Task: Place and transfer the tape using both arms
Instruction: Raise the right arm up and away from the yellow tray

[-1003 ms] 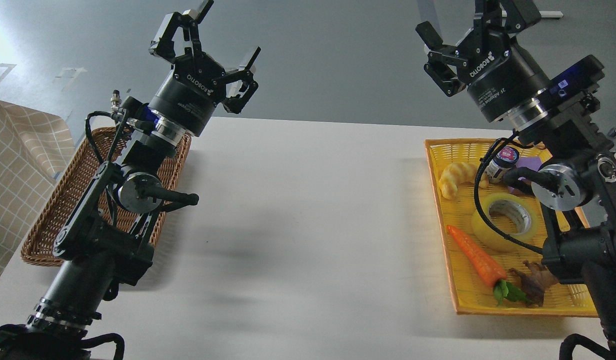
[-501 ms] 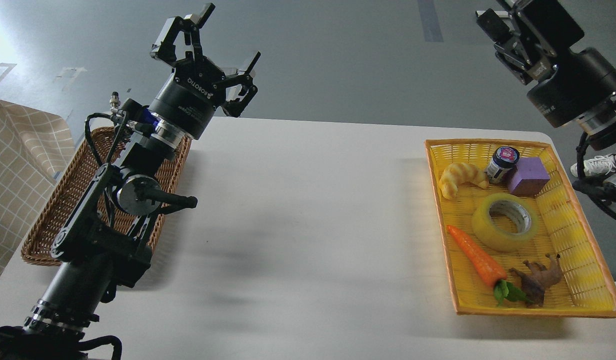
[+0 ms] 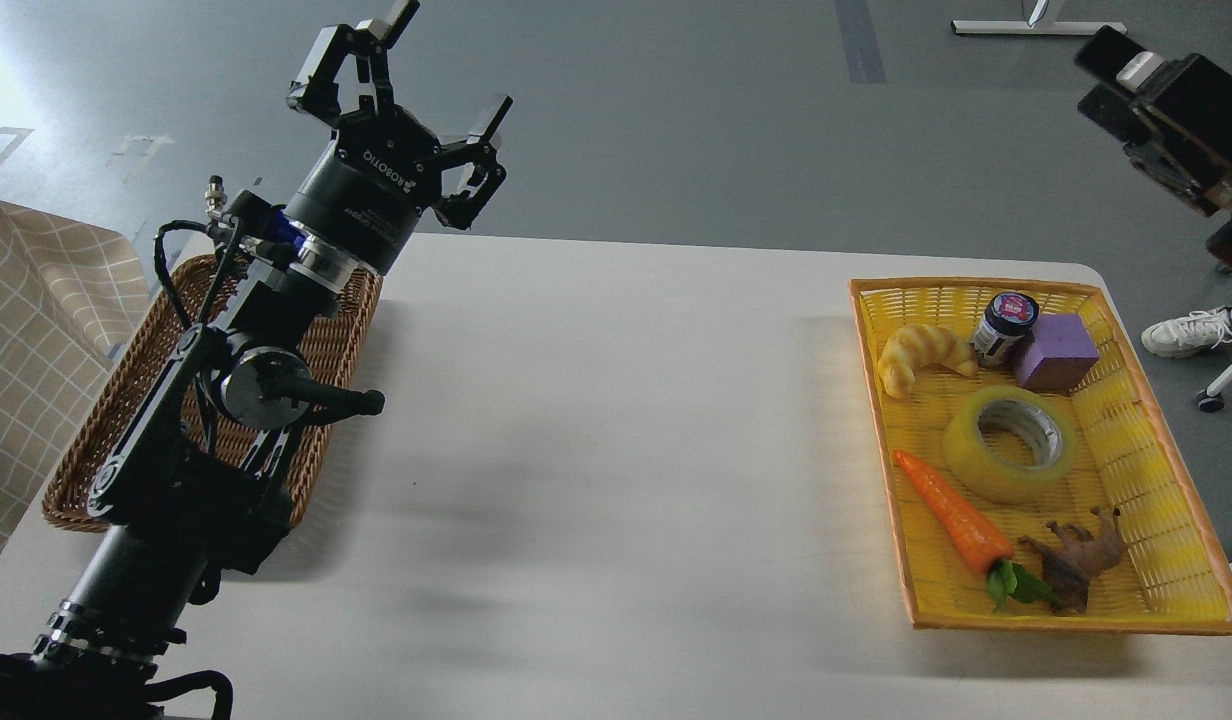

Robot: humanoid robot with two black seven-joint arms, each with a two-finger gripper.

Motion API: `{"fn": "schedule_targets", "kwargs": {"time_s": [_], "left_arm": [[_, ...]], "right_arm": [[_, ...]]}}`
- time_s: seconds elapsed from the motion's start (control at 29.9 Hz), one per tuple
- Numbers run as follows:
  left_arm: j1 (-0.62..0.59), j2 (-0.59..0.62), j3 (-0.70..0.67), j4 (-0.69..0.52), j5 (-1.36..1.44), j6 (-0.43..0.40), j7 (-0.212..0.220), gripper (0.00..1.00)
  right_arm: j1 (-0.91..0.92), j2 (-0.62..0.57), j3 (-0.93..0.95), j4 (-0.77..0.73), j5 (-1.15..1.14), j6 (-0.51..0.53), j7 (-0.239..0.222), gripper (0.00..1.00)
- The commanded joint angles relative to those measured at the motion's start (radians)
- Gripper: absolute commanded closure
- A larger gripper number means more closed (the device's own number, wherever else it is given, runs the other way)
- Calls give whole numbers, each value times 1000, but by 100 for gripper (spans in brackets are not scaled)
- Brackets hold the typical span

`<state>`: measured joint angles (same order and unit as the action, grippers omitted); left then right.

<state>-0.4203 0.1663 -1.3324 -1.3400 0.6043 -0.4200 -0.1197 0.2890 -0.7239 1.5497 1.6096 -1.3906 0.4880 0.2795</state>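
Translucent yellow ring-shaped tape roll [image 3: 1011,443] lies flat in yellow woven tray [image 3: 1136,440] at table [image 3: 616,450] right edge (untouched). Left gripper [image 3: 426,75] spread wide, empty, above far-left corner. Right gripper [image 3: 1126,85] mostly out of frame, can't tell.

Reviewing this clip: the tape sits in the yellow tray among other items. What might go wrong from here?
1. The tape lies close to the carrot and croissant, so a descending end effector may nudge them.
2. It lies flat, so gripping its wall may let it slip or tilt.
3. The right end effector sits at the frame's edge, hard to monitor.
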Motion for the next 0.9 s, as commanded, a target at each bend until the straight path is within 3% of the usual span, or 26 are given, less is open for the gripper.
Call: {"fn": "schedule_targets", "kwargs": {"time_s": [0.0, 0.17, 0.27, 0.47, 0.7, 0.87], "left_arm": [[8, 7, -2, -1, -1, -2, 0, 2], [8, 7, -2, -2, 0, 0, 0, 2], [9, 7, -2, -1, -1, 1, -2, 2], [26, 4, -2, 1, -1, 1, -2, 2], [26, 9, -4, 4, -1, 4, -2, 2], [28, 9, -10, 5, -3, 3, -2, 2]], "right_arm": [[-10, -83, 3, -34, -4, 1, 68, 0], [-43, -100, -11, -54, -25, 1, 89, 0], [-97, -166, -14, -53, -126, 1, 89, 0], [-54, -167, -92, -69, -407, 1, 87, 0], [-56, -80, -151, -126, -711, 1, 86, 0], [-60, -13, -152, -187, -791, -3, 83, 1]]}}
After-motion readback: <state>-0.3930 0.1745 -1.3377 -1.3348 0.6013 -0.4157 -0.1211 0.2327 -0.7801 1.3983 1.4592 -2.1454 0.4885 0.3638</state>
